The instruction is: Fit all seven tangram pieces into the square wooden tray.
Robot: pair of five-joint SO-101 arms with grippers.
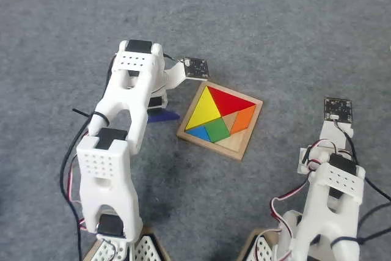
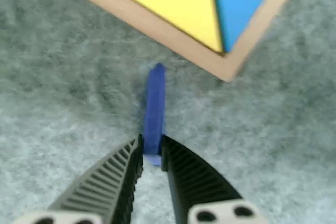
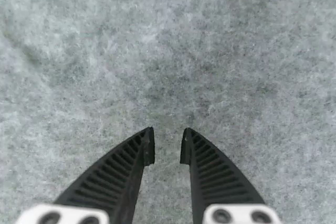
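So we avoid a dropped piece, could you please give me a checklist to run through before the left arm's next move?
1. Left gripper shut on the blue piece: ok.
2. Blue piece apart from the wooden tray: ok.
3. Bare wood showing in the tray beside the green piece: ok.
4. Blue piece matches that gap: cannot tell.
5. Right gripper over the carpet, away from the tray: ok.

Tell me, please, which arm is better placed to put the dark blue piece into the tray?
Left: left claw grips the dark blue piece beside the tray; right claw hangs over carpet.
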